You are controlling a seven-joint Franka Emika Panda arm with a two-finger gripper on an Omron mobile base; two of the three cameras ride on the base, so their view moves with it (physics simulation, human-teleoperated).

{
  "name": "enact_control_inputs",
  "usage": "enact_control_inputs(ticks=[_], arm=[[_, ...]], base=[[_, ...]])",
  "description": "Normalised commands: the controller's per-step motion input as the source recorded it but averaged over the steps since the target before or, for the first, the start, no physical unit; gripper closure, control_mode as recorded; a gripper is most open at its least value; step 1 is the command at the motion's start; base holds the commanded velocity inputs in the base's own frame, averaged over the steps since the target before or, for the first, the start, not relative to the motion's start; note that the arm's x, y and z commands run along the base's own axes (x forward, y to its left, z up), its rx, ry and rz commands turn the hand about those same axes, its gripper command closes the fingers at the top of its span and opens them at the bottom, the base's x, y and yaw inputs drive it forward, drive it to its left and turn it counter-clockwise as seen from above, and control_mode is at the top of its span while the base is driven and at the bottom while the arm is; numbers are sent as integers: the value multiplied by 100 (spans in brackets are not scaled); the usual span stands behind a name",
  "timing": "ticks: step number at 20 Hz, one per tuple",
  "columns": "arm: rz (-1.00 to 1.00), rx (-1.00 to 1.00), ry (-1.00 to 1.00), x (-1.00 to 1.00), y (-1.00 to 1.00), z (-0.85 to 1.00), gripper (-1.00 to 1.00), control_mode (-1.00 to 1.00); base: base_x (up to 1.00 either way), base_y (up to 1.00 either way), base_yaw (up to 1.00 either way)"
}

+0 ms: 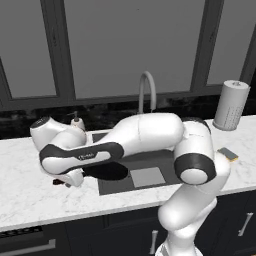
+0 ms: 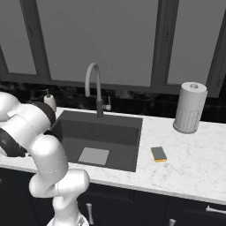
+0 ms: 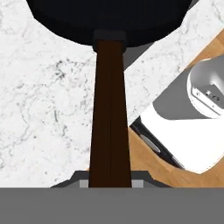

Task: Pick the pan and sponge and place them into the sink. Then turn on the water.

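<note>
Over the left rim of the sink, we see the white arm folded low: its upper links reach leftward across the basin, bend at a dark elbow, and the hand turns down beside the counter edge. From the hand camera, the gripper is clamped on the long reddish-brown handle of the pan, which runs straight away from the fingers to the round black body. That body hangs over the sink's left side, partly above the basin, with the handle end toward the counter left of the sink. We find the sponge lying flat on the marble counter just right of the sink, apart from the arm. Behind the sink stands the gooseneck faucet, with 1 paper towel roll further right of the sink.
</note>
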Motion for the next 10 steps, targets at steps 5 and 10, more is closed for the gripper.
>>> enact_control_inputs(ticks=[5, 10], arm=[[-38, -3, 8, 19, -71, 10, 100, -100], [-29, 0, 6, 45, -66, 3, 100, -100]], base=[[0, 0, 0], [0, 0, 0]])
